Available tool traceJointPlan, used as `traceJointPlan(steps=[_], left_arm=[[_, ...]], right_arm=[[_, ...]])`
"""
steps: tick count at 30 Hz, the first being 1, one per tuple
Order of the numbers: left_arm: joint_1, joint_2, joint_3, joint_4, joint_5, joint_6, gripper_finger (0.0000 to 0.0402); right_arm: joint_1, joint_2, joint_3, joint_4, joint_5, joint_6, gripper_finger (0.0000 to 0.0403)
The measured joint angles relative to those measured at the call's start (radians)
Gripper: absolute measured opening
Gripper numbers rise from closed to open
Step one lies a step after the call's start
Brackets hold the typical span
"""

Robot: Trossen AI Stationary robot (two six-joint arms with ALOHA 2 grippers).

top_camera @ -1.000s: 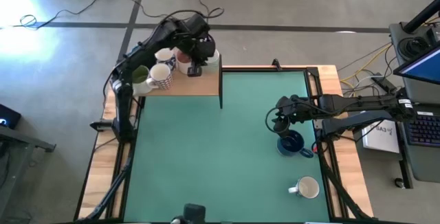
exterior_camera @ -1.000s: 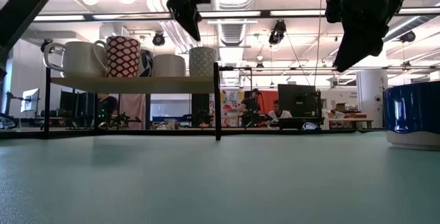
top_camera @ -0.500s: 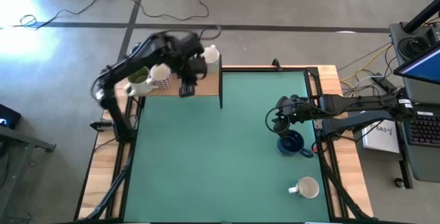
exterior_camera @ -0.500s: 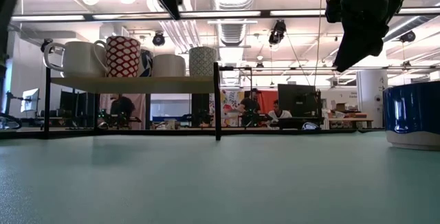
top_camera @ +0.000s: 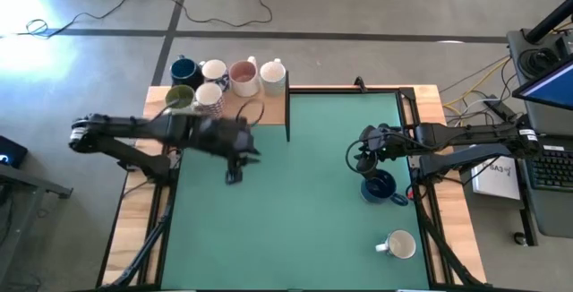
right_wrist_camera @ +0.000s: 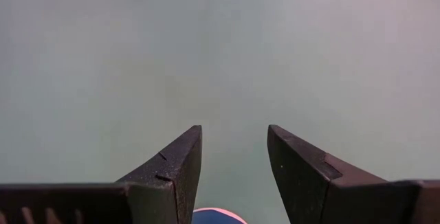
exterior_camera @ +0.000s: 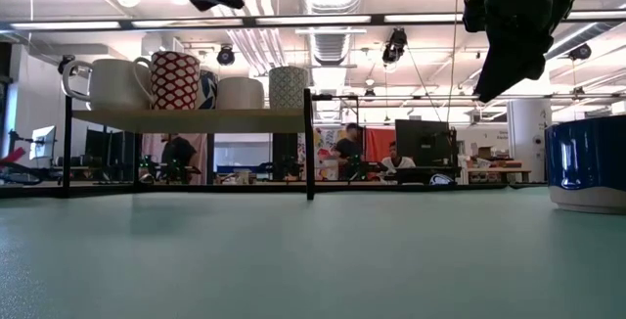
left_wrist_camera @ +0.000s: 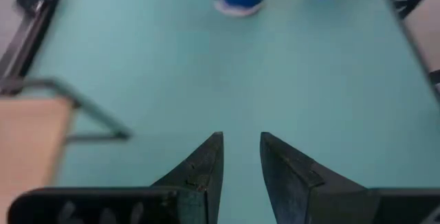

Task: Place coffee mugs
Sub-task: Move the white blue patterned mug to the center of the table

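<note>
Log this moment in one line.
left hand: empty, over mat | right hand: open above blue mug | shelf: six mugs

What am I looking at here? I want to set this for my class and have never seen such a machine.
These are four cameras on one moment. The machine is two dark robot arms at a green table, each ending in a two-fingered tool. One picture looks straight down, one looks level across the table, and two are shot from the arms' wrists. On a wooden shelf at the far left corner stand six mugs. A dark blue mug and a white mug sit on the table at the right. The left tool is over the table beside the shelf, fingers apart, empty. The right tool hangs open above the blue mug, holding nothing.
</note>
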Motion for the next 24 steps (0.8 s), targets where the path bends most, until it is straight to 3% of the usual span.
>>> traceJointPlan(steps=[5, 10, 21, 24], left_arm=[[-0.133, -0.037, -0.235, 0.355, -0.071, -0.015, 0.0079], [-0.200, -0.024, -0.356, 0.635, -0.105, -0.013, 0.0079], [-0.233, 0.073, -0.363, 0.819, -0.112, 0.007, 0.0079], [-0.248, 0.100, -0.363, 0.823, -0.192, 0.008, 0.0079]], right_arm=[[0.000, 0.000, 0.000, 0.000, 0.000, 0.000, 0.0155], [0.000, 0.000, 0.000, 0.000, 0.000, 0.000, 0.0155], [0.000, 0.000, 0.000, 0.026, 0.000, 0.000, 0.0155], [0.000, 0.000, 0.000, 0.055, 0.000, -0.001, 0.0155]])
